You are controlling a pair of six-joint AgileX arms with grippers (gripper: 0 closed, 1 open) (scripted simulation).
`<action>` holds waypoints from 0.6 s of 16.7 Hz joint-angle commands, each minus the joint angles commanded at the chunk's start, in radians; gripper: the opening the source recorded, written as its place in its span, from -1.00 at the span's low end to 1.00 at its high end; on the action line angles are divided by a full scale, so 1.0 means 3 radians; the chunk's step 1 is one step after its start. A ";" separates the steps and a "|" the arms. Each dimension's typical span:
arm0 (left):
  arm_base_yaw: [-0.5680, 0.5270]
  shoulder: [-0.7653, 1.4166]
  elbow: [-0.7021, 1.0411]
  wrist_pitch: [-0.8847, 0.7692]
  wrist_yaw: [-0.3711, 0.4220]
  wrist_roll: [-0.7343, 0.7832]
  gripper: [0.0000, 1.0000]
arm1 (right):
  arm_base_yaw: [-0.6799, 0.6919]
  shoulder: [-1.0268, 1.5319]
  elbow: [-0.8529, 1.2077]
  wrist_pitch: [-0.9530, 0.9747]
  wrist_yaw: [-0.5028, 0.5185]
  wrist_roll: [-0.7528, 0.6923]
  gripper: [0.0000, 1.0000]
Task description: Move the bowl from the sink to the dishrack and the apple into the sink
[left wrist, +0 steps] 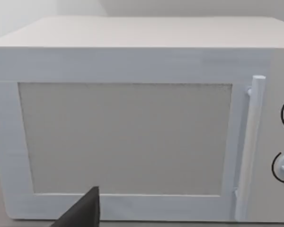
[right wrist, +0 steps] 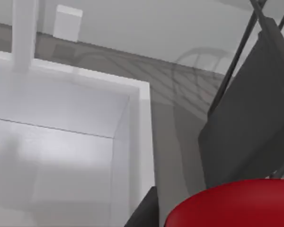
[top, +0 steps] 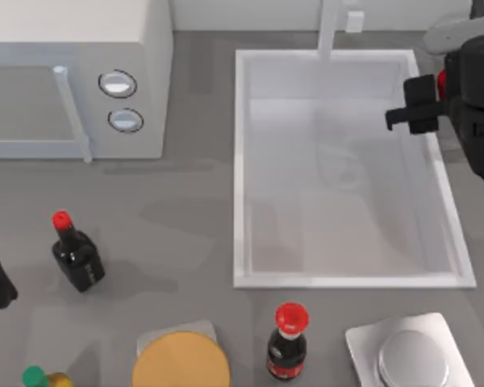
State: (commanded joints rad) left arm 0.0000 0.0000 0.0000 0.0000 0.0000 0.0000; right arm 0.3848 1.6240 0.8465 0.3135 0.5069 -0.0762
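Sink (top: 347, 278), a smooth white rectangular basin with raised rim, is seen without the bowl, so that half is judged done. The glossy red apple (right wrist: 234, 204) is held clamped in the right gripper (top: 426, 95) fingers over the sink's right rim, release pending. Left gripper (left wrist: 83, 211) is parked facing the microwave (left wrist: 132, 123); finger state cannot be told.

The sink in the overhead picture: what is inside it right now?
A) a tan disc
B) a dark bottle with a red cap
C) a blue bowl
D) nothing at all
D: the white sink shows a bare basin floor, while the apple sits red in the right gripper at the sink's right rim.
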 joint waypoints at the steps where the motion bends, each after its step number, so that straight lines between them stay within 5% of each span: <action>1: 0.0000 0.0000 0.0000 0.0000 0.0000 0.0000 1.00 | 0.0133 0.0004 -0.0060 0.0279 0.0087 0.0046 -1.00; 10: 0.0000 0.0000 0.0000 0.0000 0.0000 0.0000 1.00 | 0.0877 -0.0059 -0.0450 0.1868 0.0564 0.0316 -1.00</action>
State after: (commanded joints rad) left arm 0.0000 0.0000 0.0000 0.0000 0.0000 0.0000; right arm 0.6479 1.6063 0.7116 0.8739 0.6761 0.0187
